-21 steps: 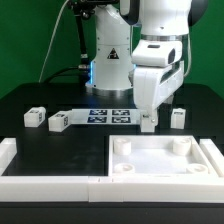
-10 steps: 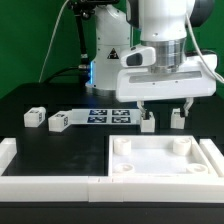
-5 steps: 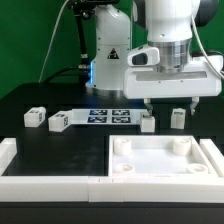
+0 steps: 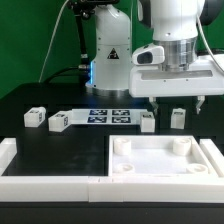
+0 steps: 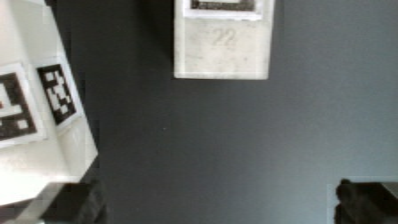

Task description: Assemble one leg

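Claw [image 4: 170, 100] hangs spread wide and empty above the leg [image 4: 177, 118] at the exterior view's right, with all 4 lying loose on the tabletop [image 4: 30, 98], none fitted yet.

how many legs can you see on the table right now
4 legs: two at the exterior view's left, one beside the marker board, one further toward that view's right. The arm could hide others.
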### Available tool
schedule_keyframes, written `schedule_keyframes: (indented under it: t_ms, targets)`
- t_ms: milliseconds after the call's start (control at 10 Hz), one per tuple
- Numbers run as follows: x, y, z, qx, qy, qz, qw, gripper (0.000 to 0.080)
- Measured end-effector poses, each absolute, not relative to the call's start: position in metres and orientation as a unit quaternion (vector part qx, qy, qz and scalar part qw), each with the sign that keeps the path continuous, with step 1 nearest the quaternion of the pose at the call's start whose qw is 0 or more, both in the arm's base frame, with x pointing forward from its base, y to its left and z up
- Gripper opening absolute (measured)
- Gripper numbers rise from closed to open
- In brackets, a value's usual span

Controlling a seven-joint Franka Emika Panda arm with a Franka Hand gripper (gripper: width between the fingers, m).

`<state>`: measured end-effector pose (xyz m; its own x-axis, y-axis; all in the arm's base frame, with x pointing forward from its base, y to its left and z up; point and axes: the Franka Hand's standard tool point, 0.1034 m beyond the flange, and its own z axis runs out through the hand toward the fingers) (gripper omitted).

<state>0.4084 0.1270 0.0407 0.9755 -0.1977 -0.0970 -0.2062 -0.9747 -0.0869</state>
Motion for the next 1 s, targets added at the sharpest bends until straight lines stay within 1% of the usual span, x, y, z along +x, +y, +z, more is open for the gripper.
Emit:
schedule_keyframes:
  t_ms: [100, 200, 400, 500, 600, 800, 1000]
  targets:
    - [0.409, 0.127, 0.041, -0.993, 0.101, 0.044, 0.048, 0.0649]
    - [0.406, 0.126, 0.040, -0.992, 0.097, 0.065, 0.046, 0.0649]
    - [0.392, 0.129, 0.040, -0.981, 0.092, 0.165, 0.039, 0.0649]
    - [0.388, 0.132, 0.037, -0.977, 0.090, 0.191, 0.037, 0.0649]
    - [0.377, 0.132, 0.034, -0.963, 0.088, 0.252, 0.032, 0.0649]
    - [0.369, 0.134, 0.030, -0.932, 0.088, 0.350, 0.029, 0.0649]
    - [0.368, 0.134, 0.027, -0.898, 0.082, 0.430, 0.030, 0.0649]
